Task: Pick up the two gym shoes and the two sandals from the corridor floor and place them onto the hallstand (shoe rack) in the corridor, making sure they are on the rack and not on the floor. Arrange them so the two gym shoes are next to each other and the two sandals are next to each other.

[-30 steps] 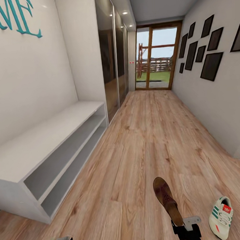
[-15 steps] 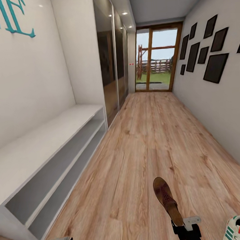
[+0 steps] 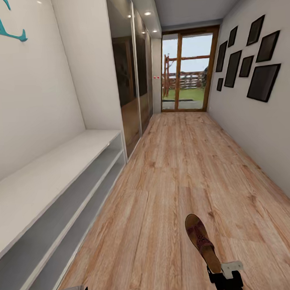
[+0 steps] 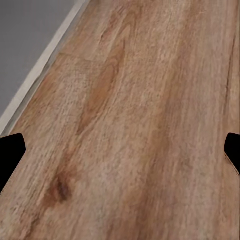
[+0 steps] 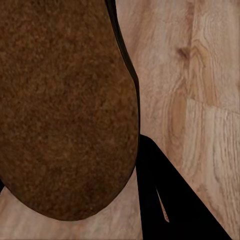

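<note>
The right gripper (image 3: 219,272) pinches a sandal (image 3: 201,241) by its heel, toe forward, clear of the floor (image 3: 172,169) for carrying. The left gripper (image 4: 120,150) appears spread, empty. The bench (image 3: 48,176) stands alongside.

Glazed door (image 3: 184,69) sitting at corridor end, dark picture frames (image 3: 259,56) hanging right (teal lettering (image 3: 0,21) left wall).
</note>
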